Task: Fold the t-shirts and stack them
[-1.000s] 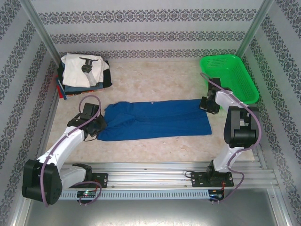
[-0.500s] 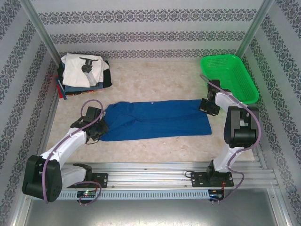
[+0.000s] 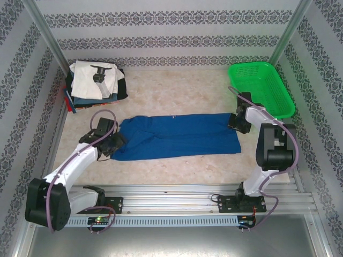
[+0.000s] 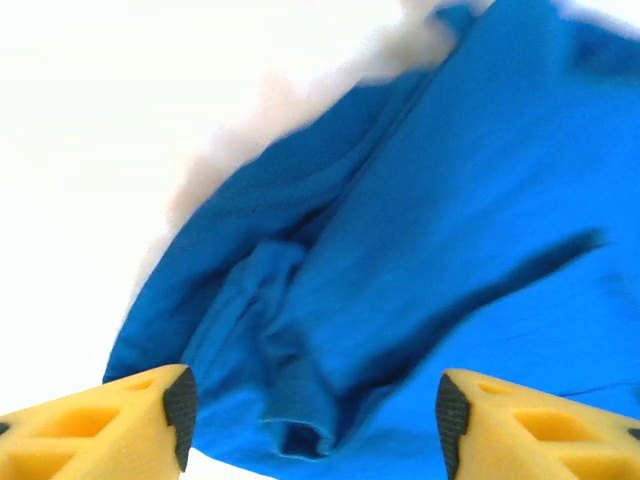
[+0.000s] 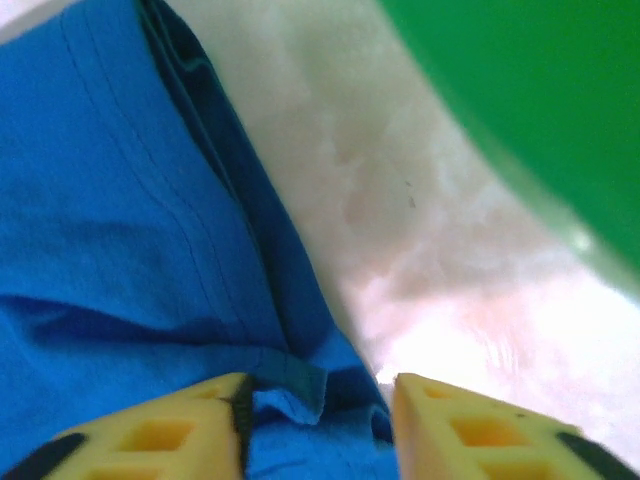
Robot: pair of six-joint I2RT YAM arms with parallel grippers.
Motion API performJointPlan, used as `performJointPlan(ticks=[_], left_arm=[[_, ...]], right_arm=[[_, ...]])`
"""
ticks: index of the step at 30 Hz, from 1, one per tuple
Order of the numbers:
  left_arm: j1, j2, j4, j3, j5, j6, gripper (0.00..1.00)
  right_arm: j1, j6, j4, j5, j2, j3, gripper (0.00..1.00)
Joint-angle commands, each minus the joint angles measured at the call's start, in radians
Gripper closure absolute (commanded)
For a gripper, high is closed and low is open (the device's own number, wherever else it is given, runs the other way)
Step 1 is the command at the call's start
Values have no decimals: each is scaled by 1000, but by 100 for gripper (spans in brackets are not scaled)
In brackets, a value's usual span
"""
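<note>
While left fingers [image 4: 140, 415] and right fingers [image 5: 470, 430] gape, the t-shirt [image 3: 177, 136] lies flat

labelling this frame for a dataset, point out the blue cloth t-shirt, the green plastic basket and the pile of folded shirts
royal-blue cloth t-shirt [image 3: 177, 136], top view, middle of the cloth
green plastic basket [image 3: 263, 85], top view, bare floor
pile of folded shirts [image 3: 86, 81], top view, white top shirt

The pale marbled counter [image 3: 177, 93] bears a royal-blue t-shirt [image 3: 179, 136] across its middle. Folded shirts [image 3: 94, 83] sit stacked far left, a green plastic basket [image 3: 251, 65] far right.
</note>
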State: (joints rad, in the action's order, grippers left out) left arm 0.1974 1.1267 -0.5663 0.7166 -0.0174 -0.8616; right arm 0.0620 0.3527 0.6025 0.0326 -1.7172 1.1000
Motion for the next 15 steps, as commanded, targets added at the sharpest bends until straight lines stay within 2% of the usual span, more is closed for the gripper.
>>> performJointPlan(ticks=[1,2,5,7,10,13,15], left_arm=[[14,-13,-37,136,31,79,32],[20,5,-9,156,5,110,31],[36,105,139,197,-206,226,28],[42,224,132,262,-336,288,27],[77,394,-5,379,-393,422,30],[89,512,-130,461,-342,500,35],[88,547,-156,482,-287,514,38]], right_arm=[[1,2,38,-51,110,-32,46],[0,-8,26,-107,146,-44,41],[-32,-66,-33,-248,264,-94,24],[-57,-103,-78,-348,356,-129,12],[-68,-116,-104,-472,453,-163,4],[-74,-123,-86,-543,495,-176,2],[-84,-124,-83,-564,518,-187,2]])
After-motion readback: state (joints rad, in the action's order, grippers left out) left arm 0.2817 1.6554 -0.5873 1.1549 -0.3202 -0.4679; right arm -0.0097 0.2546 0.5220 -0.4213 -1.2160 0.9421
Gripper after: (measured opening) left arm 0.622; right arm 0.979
